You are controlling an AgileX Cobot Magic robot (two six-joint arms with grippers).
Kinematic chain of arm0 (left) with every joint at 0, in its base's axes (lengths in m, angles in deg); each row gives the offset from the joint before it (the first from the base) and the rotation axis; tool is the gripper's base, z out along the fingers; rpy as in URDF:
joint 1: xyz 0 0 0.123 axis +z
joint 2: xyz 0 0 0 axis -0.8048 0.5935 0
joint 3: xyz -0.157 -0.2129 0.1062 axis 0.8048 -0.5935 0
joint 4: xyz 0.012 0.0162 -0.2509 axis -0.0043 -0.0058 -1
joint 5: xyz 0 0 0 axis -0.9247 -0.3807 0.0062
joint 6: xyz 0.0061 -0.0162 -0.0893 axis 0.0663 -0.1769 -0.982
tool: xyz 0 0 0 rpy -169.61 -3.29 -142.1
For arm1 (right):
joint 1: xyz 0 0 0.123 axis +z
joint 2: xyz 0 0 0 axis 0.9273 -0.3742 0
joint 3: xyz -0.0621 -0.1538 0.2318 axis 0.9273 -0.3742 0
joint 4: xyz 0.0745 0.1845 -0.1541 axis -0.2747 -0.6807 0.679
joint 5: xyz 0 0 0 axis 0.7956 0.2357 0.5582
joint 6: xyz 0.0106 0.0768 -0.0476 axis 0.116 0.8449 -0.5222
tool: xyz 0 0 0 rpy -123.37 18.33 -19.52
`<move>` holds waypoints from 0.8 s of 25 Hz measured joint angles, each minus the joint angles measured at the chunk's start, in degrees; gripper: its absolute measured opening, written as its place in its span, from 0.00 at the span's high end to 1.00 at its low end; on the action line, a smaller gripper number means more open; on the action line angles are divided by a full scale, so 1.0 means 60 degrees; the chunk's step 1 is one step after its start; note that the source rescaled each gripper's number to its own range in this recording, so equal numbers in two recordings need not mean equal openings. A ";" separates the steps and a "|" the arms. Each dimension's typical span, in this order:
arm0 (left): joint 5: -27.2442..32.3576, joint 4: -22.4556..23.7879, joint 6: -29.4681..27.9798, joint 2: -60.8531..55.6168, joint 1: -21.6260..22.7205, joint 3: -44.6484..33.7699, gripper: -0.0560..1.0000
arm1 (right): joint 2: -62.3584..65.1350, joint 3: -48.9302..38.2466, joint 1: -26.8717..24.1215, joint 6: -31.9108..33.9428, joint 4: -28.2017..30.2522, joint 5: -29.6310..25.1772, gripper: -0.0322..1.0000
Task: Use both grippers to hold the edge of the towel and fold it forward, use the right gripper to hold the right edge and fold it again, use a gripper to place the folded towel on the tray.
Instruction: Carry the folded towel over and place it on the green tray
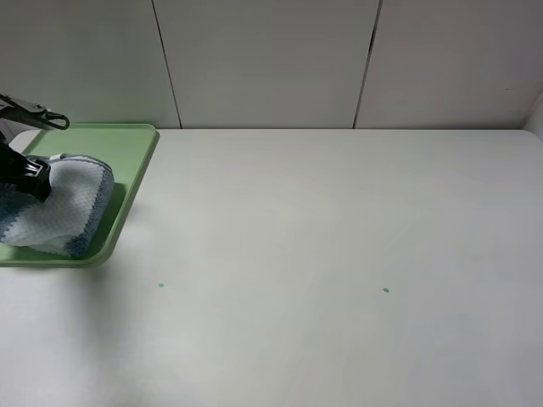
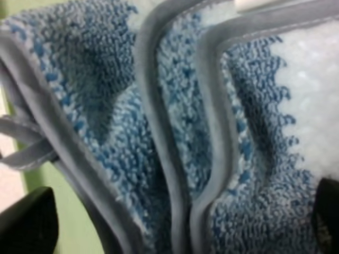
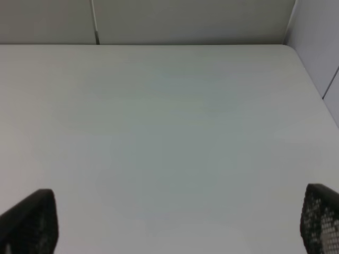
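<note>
Your high view cuts off the left arm at the frame's edge: you see only a dark piece of the left gripper (image 1: pixel 25 174) over the towel (image 1: pixel 64 208), and the towel's own left part runs out of frame with the tray's (image 1: pixel 136 157) left side. The right gripper does not show there at all. In the right wrist view you get just the two dark fingertips (image 3: pixel 29 219) at the frame's lower corners, far apart with bare bench (image 3: pixel 169 132) between them, so that gripper (image 3: pixel 175 222) stands wide and holds nothing.

The left wrist view is so near the cloth that it is soft and blurred. You can see two dark fingertips (image 2: pixel 26 222) at the lower corners, spread wide, with the towel (image 2: pixel 175 132) filling the space between; whether either tip touches the cloth you cannot tell. A sliver of green tray (image 2: pixel 37 177) shows beside one tip.

The towel lies folded on the tray at the bench's far left, within the rim on the sides you can see. From above it looks a plump white bundle with blue-grey along its right and near edges. Close up, the waffle pile is mottled blue and white, and the grey hem (image 2: pixel 153 121) runs in several stacked curving bands, showing layers. A bit of white tag (image 2: pixel 259 4) peeks at the frame's edge.
</note>
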 joint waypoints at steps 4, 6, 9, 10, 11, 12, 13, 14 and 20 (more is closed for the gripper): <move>0.0086 0.0000 0.0022 -0.0011 0.0113 0.0000 0.01 | 0.0000 0.0000 0.0000 0.0000 0.0000 0.0000 0.00; 0.0086 -0.0009 0.0022 -0.0119 0.0196 0.0000 0.00 | 0.0000 0.0000 0.0000 0.0000 0.0000 0.0000 0.00; 0.0026 -0.0011 0.0022 -0.0439 0.0359 0.0000 0.00 | 0.0000 0.0000 0.0000 0.0000 0.0000 0.0000 0.00; -0.0004 -0.0011 0.0022 -0.0566 0.0395 0.0000 0.00 | 0.0000 0.0000 0.0000 0.0000 0.0000 0.0000 0.00; -0.0036 -0.0011 0.0042 -0.0706 0.0450 0.0000 0.00 | 0.0000 0.0000 0.0000 0.0000 0.0000 0.0000 0.00; -0.0036 -0.0011 0.0042 -0.0706 0.0450 0.0000 0.00 | 0.0000 0.0000 0.0000 0.0000 0.0000 0.0000 0.00; -0.0045 -0.0002 0.0064 -0.0827 0.0495 0.0000 0.00 | 0.0000 0.0000 0.0000 0.0000 0.0000 0.0000 0.00; -0.0045 -0.0002 0.0113 -0.0966 0.0519 0.0000 0.00 | 0.0000 0.0000 0.0000 0.0000 0.0000 0.0000 0.00; 0.0294 -0.0002 0.0233 -0.1869 0.0550 0.0000 0.00 | 0.0000 0.0000 0.0000 0.0000 0.0000 0.0000 0.00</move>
